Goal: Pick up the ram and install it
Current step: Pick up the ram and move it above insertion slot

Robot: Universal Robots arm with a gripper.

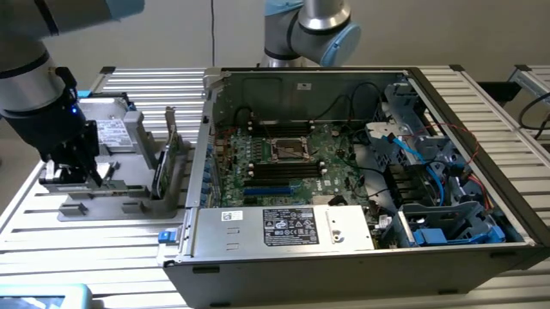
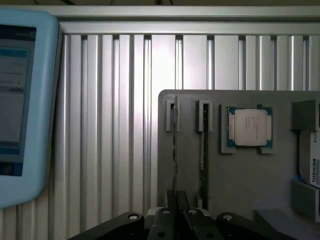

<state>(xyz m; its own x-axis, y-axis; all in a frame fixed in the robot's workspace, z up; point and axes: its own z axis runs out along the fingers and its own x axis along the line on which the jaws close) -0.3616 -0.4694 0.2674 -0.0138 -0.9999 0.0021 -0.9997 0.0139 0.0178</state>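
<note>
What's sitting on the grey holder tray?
A thin board on edge, a CPU and a Toshiba-labelled drive. The claw covers one end of the board and of the ram stick it holds.

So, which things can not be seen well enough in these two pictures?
- Wrist view: the ram hangs edge-on from the gripper above the gray holder, so its chips are hidden; the gripper covers one end.
- Wrist view: the Toshiba drive is cut off by the picture's edge.
- Wrist view: text on the tablet screen is blurred.
- Exterior view: the arm hides the ram.
</note>
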